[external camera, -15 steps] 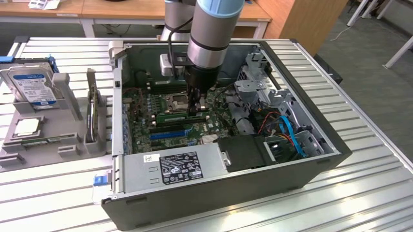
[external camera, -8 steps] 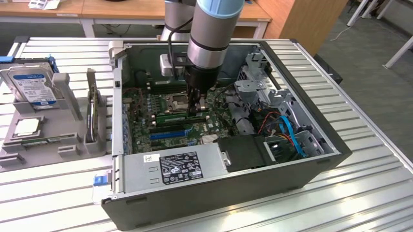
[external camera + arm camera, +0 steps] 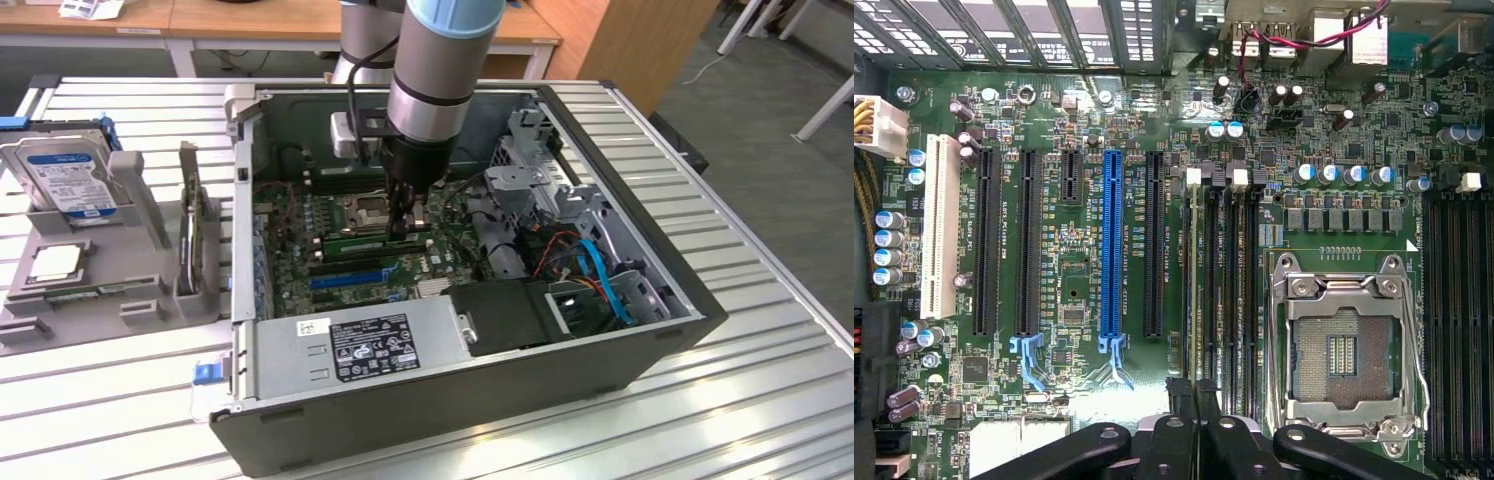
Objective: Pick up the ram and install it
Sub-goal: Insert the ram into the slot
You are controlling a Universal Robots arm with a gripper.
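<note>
The ram (image 3: 354,243) is a thin green stick standing on edge in a memory slot of the motherboard, beside the CPU socket (image 3: 367,208), inside the open computer case (image 3: 627,340). In the wrist view the ram (image 3: 1194,280) is seen edge-on in the slot nearest the black expansion slots. My gripper (image 3: 407,232) reaches straight down into the case. Its fingers (image 3: 1182,395) are shut together over one end of the ram. Whether they press on it I cannot tell.
Neighbouring memory slots (image 3: 1239,290) and the open CPU socket (image 3: 1344,350) lie close by. A blue expansion slot (image 3: 1114,250), a power supply (image 3: 360,345) and drive cables (image 3: 601,275) fill the case. Outside stand a hard drive (image 3: 67,180), a CPU chip (image 3: 56,262) and an upright card (image 3: 194,235).
</note>
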